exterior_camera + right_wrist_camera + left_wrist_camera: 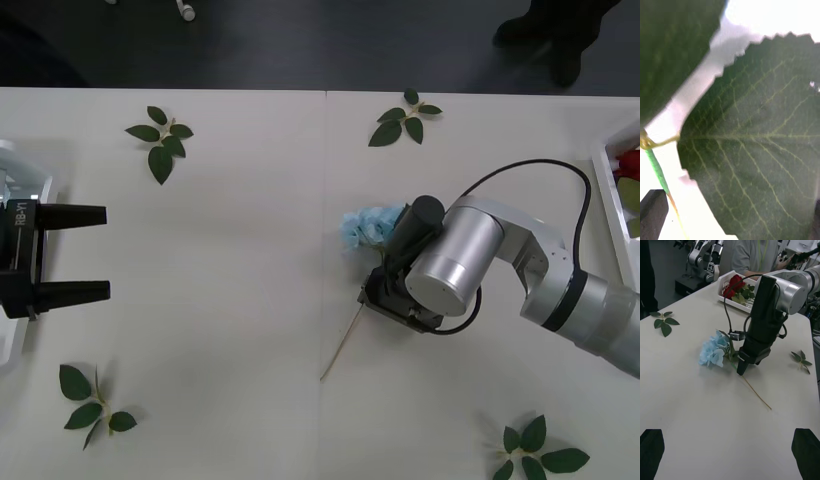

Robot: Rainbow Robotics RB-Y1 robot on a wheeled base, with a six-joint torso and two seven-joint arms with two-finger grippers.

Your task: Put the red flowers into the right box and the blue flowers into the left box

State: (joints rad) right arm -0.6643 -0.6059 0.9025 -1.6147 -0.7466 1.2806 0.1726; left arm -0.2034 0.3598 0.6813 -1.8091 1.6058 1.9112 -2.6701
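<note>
R hand [742, 367] is down on the counter [230, 300] mid-table, fingers astride the blue flower [713, 351] stem just behind the head (grip on it: can't tell). L hand [75, 252] waits at left edge, fingers wide. Red flowers [734, 285] lie in the right box [727, 279].

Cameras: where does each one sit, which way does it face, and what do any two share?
Front view: above the arms, looking down at the table; left claw open at the left edge, right claw down over the blue flower.
Right wrist view: pressed close to the flower's leaf and stem.
Left wrist view: looks across the table at the right claw on the blue flower, red flowers in the right box beyond.
Front and left wrist views share the blue flower.
</note>
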